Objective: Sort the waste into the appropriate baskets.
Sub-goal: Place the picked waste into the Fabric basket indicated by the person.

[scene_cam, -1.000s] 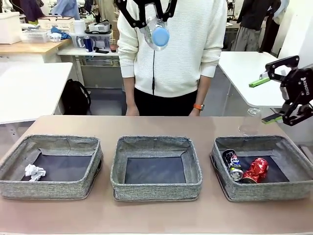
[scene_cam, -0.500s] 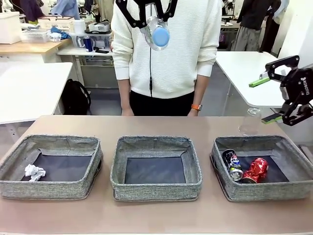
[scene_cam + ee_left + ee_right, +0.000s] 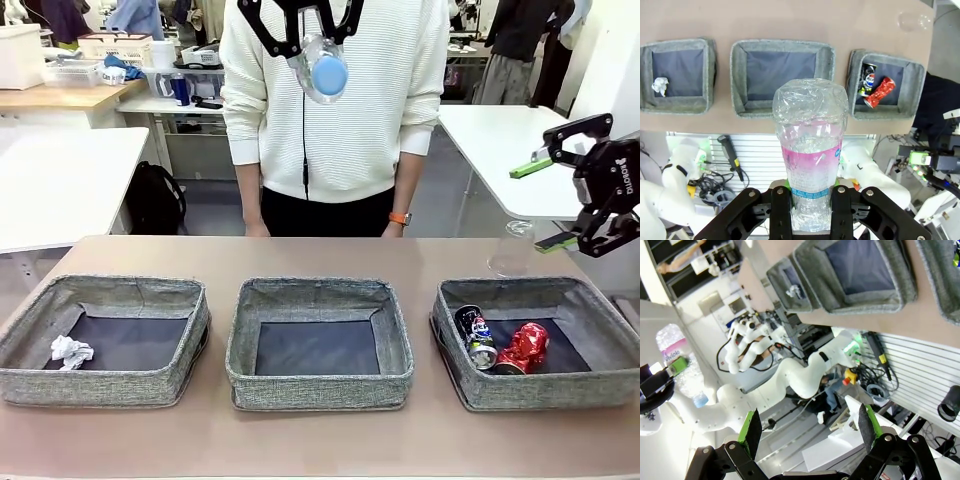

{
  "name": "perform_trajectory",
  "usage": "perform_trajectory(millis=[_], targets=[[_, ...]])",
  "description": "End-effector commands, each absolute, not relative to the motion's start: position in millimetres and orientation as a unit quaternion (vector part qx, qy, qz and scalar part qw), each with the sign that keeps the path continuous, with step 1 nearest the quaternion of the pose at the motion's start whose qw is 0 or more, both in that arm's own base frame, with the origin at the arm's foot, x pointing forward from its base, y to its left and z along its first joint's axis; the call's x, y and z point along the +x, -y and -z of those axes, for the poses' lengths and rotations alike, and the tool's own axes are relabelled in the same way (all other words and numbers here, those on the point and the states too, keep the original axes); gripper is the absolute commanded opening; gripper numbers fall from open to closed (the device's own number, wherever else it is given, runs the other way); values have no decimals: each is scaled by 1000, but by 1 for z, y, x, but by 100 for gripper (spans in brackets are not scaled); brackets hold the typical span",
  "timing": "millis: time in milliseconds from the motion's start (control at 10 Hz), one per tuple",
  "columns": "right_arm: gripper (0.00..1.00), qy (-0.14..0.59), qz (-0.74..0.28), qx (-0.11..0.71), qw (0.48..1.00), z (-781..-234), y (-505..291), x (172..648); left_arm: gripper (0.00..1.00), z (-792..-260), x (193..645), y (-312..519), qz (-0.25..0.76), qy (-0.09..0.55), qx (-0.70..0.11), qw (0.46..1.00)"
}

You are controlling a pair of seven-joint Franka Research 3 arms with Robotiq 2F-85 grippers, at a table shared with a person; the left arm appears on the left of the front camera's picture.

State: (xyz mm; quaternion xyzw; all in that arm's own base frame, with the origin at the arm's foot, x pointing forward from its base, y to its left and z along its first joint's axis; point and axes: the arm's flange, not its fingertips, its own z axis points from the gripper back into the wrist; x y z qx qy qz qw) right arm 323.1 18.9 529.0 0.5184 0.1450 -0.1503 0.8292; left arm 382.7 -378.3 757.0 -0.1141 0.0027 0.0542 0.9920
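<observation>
High above the middle basket (image 3: pixel 320 388), my left gripper (image 3: pixel 300 30) is shut on the pink-labelled bottle (image 3: pixel 322 65), its blue cap facing the camera. From the left wrist, that bottle (image 3: pixel 811 150) stands clamped between the fingers (image 3: pixel 781 207). The paper ball (image 3: pixel 70 350) lies in the left basket (image 3: pixel 100 385). Together in the right basket (image 3: pixel 540 390) are the dark can (image 3: pixel 476 335) and the red can (image 3: pixel 523 348). A clear plastic cup stands on the table behind that basket. My right gripper (image 3: pixel 548 205) hangs open to the right of it, green pads (image 3: pixel 751 432) wide apart.
A person in a white sweater (image 3: pixel 335 110) stands at the table's far edge, hands down by the sides. White tables (image 3: pixel 60 180) stand behind on both sides. The brown tabletop (image 3: pixel 320 255) is bare behind the left and middle baskets.
The person has shifted slightly towards picture left. Both arms and the waste in the baskets stay where they were.
</observation>
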Motion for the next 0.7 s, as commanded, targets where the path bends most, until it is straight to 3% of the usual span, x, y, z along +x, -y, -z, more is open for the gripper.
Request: perform_trajectory(millis=[0, 600], targets=[[100, -151, 157, 523, 824, -533, -21, 324, 22, -758, 382, 379, -56, 1, -116, 992], [100, -151, 157, 523, 824, -533, -21, 324, 22, -758, 382, 379, -56, 1, -116, 992]])
